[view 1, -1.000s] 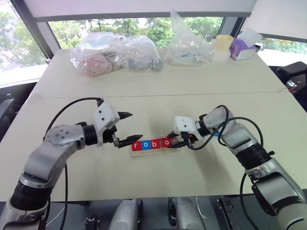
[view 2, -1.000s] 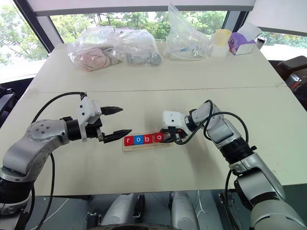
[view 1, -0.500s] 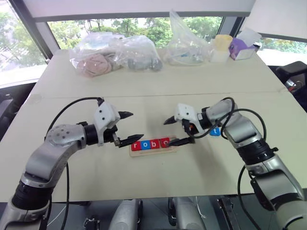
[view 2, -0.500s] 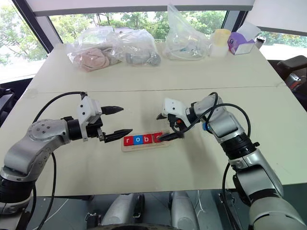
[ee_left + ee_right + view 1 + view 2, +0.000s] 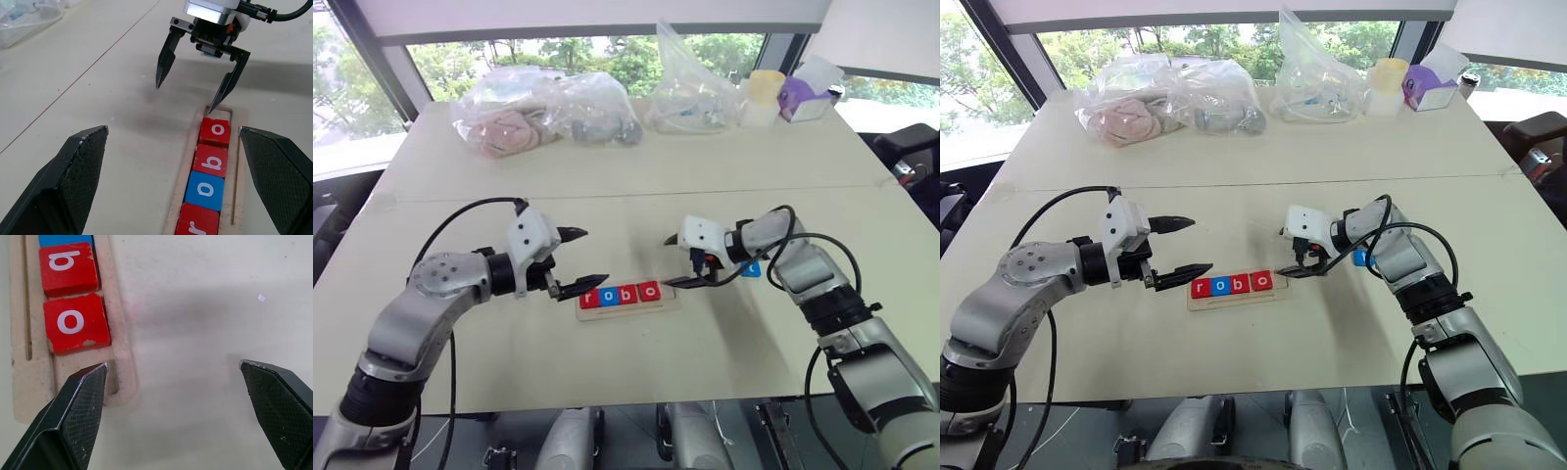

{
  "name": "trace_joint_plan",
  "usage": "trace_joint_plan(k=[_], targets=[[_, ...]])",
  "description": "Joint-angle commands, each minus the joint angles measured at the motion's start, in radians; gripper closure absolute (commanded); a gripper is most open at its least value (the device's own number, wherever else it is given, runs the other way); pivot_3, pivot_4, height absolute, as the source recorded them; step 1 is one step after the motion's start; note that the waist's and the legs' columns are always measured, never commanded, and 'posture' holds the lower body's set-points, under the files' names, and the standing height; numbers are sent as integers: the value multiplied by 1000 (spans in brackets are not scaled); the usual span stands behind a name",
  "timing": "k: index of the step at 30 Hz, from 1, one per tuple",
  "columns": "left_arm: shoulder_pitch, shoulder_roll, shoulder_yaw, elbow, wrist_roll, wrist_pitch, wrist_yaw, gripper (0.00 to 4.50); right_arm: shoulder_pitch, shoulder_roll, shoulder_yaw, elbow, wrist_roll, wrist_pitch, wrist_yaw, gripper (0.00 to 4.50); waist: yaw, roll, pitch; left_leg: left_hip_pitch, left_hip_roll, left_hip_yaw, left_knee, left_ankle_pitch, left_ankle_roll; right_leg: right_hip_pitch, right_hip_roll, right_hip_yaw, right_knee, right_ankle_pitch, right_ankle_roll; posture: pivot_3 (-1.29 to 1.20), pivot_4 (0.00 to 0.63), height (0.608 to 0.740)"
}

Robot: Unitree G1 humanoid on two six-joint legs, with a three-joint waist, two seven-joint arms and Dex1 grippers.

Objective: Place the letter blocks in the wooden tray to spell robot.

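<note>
So four letter blocks (image 5: 620, 294) spell "robo" in the wooden tray (image 5: 672, 303); blue block (image 5: 753, 268) remains beside the right gripper (image 5: 681, 262); both grippers gape empty.

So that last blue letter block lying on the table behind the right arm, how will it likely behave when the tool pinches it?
The blue block is partly hidden by the right arm, so this is judged from its look-alikes in the wooden tray. Those tiles look flat, square and rigid, so probably stiff and unlikely to roll. Thin edges may slip from the right tool.
</note>
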Motion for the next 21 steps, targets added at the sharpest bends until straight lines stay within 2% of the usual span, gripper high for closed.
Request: trace_joint_plan(k=[1, 16, 21], targets=[[-12, 6, 15, -9, -2, -12, -1, 0, 16, 11, 4, -40, 0, -9, 0, 80, 0, 0, 0, 0, 0, 0, 0, 0, 0, 0, 0, 0, 0, 0, 0, 0, 150, 725], [-13, -1, 10, -3, 0, -17, 1, 0, 19, 40, -13, -114, 30, 67, 4, 80, 0, 0, 0, 0, 0, 0, 0, 0, 0, 0, 0, 0, 0, 0, 0, 0, 150, 725], [-22, -5, 1, 7, 4, -23, -5, 0, 31, -10, -7, -149, -3, 51, 2, 80, 1, 0, 0, 0, 0, 0, 0, 0, 0, 0, 0, 0, 0, 0, 0, 0, 150, 725]])
